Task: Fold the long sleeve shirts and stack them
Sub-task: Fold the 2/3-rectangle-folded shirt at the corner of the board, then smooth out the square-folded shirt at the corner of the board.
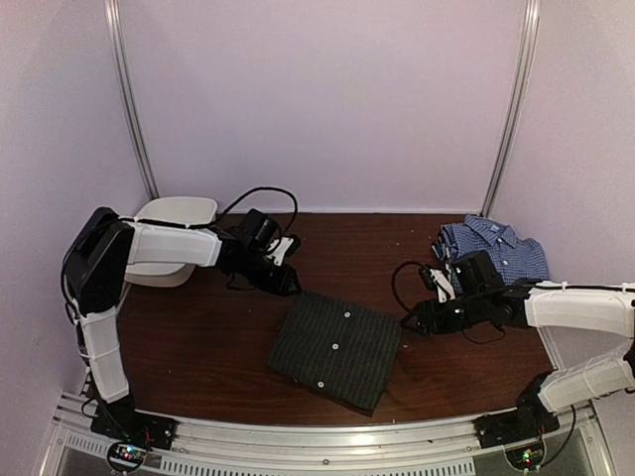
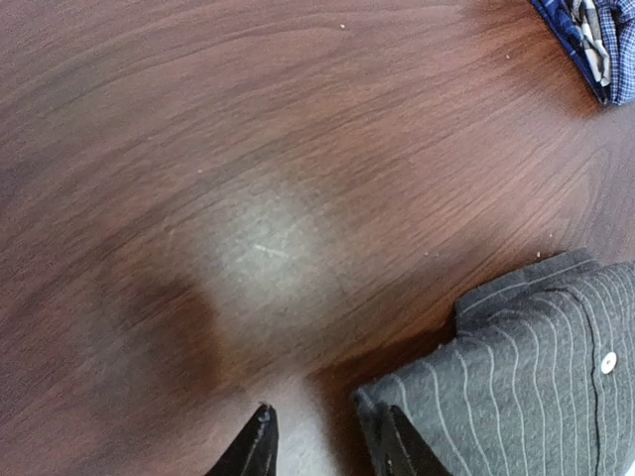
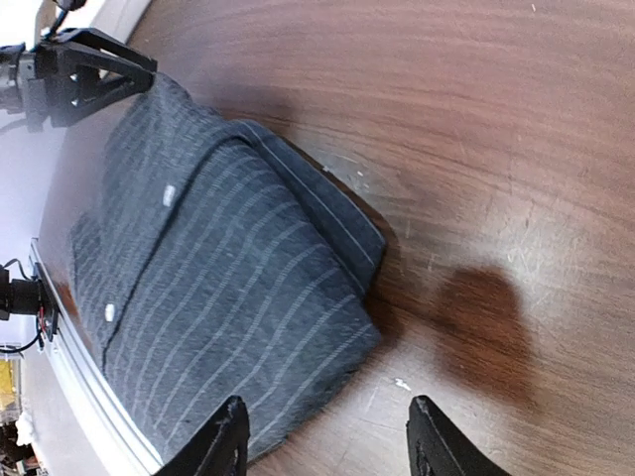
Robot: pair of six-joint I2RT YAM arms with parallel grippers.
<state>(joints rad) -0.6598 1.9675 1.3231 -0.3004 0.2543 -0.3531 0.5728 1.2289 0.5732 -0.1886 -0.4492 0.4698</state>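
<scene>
The black pinstripe shirt (image 1: 335, 347) lies folded flat in the middle of the table, buttons up. The blue-and-white check shirt (image 1: 496, 248) lies folded at the back right. My left gripper (image 1: 288, 281) is open at the black shirt's far left corner. In the left wrist view (image 2: 327, 451) one finger hangs over that corner of the black shirt (image 2: 526, 377), with bare table between the fingers. My right gripper (image 1: 422, 319) is open and empty beside the shirt's right corner. In the right wrist view (image 3: 327, 441) its fingers straddle the edge of the black shirt (image 3: 218, 268).
A white oval tub (image 1: 177, 238) stands at the back left, behind the left arm. Pale walls close in the back and sides. A metal rail (image 1: 327, 441) runs along the near edge. Black cables loop by both wrists.
</scene>
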